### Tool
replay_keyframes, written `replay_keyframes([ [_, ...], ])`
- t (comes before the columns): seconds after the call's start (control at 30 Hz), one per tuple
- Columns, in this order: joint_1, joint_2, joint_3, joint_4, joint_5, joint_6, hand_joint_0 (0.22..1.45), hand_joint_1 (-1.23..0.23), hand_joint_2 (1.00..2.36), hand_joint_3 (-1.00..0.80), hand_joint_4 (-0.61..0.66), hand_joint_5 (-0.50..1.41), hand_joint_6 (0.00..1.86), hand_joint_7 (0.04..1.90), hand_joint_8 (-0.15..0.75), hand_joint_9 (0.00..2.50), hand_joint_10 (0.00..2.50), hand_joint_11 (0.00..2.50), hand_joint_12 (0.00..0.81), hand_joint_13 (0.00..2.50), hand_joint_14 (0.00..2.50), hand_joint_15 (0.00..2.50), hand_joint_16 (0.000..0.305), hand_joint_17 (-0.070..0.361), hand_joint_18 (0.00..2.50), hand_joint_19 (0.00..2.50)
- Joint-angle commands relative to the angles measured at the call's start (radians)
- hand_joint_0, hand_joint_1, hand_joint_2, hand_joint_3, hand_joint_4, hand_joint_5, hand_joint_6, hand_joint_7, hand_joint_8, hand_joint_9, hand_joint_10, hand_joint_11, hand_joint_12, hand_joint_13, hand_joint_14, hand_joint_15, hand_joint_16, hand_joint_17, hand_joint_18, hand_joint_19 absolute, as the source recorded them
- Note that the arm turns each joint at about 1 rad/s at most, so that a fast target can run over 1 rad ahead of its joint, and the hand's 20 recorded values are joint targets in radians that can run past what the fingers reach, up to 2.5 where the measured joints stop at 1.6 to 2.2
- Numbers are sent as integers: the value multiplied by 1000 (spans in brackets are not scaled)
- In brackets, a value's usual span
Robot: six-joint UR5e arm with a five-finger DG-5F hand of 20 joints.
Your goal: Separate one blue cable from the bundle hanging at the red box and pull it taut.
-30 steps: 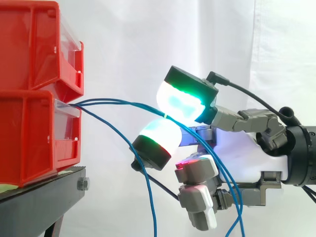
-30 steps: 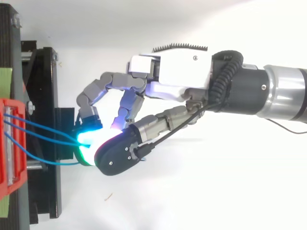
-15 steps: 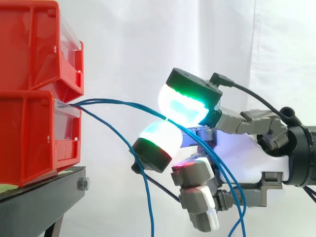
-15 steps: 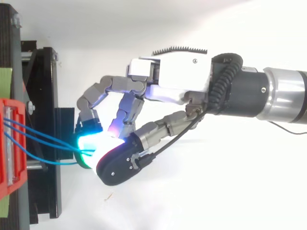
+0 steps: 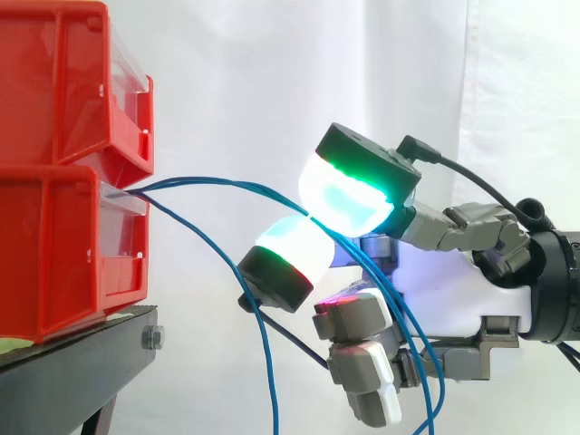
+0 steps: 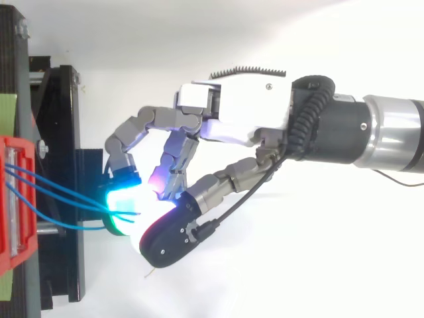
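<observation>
A white fabric curtain (image 5: 272, 82) hung behind a black metal stand (image 5: 82, 362). A silver hex bolt (image 5: 152, 338) sat in the stand's side, and a pale green sheet (image 6: 6, 112) lay on top.

Red bins (image 5: 63, 208), blue cables (image 5: 237, 186), black stand (image 5: 72, 372), white curtain (image 5: 236, 82)

The robot hand (image 6: 238, 109) enters from the right, fingers curled. Its cyan-green glowing pads (image 6: 123, 199) close on the blue cables (image 6: 59, 194), which run from the red box (image 6: 14, 255) at the left edge across the black stand (image 6: 63, 132).
</observation>
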Motion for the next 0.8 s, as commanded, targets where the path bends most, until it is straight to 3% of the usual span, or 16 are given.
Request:
replay_keyframes([
  [0.0, 0, 0, 0, 0, 0, 0, 727, -993, 1000, -500, -262, -124, 916, 1322, 279, 1232, 16, 1086, 342, 1196, 27, 753, 38, 86, 1055, 696],
  [0.2, 0, 0, 0, -5, -1, 0, 798, -969, 1007, -414, -240, -121, 926, 1480, 291, 1247, 17, 1061, 341, 1209, 26, 763, 37, 83, 1053, 731],
  [0.4, 0, 0, 0, -3, -1, 2, 719, -868, 1009, -390, -188, -167, 919, 1279, 291, 1128, 14, 877, 353, 1172, 26, 728, 41, 93, 1054, 742],
  [0.53, -2, 0, 0, -5, -3, 2, 809, -869, 1000, -492, -196, -192, 929, 1242, 303, 1081, 16, 906, 355, 1149, 23, 717, 41, 93, 1037, 714],
  [0.77, -3, 0, -2, -5, -1, 3, 881, -894, 1001, -488, -245, -189, 942, 1187, 290, 1108, 13, 973, 342, 1144, 24, 737, 39, 89, 973, 758],
])
